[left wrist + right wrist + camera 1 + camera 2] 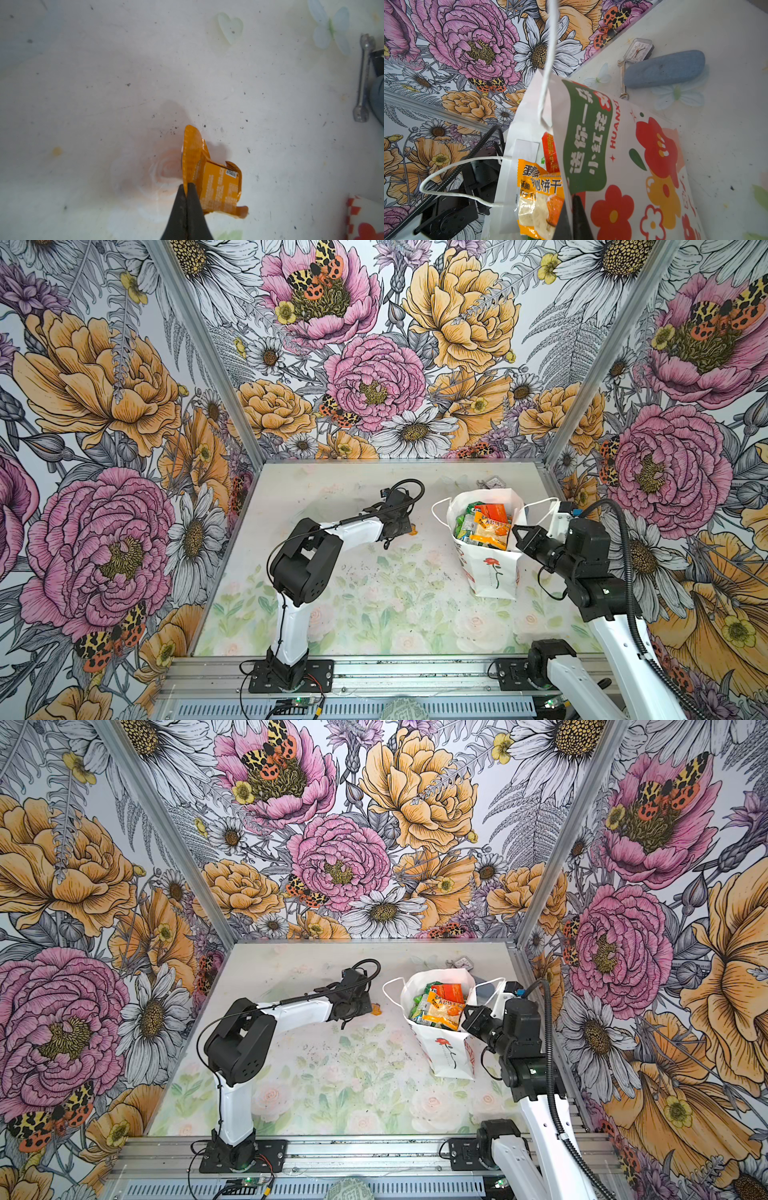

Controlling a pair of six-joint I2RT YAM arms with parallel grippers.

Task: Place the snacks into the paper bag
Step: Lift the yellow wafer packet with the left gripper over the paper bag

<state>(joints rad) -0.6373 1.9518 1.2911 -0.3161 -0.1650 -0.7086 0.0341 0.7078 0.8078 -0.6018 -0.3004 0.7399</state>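
Left of the bag (503, 585), the left gripper (187, 185) pinches an orange packet (216, 187), while the right gripper (572, 197) clamps the bag's wall, other packets (486, 526) inside.

The orange packet (214, 182) was glossy, crinkled plastic, paper bag (623, 166) was matt printed paper with twisted cord handles (549, 62), wrench (362, 81) was dull bare metal, blue case (664, 68) looked coarse cloth, tabletop (104, 83) was matt, speckled.
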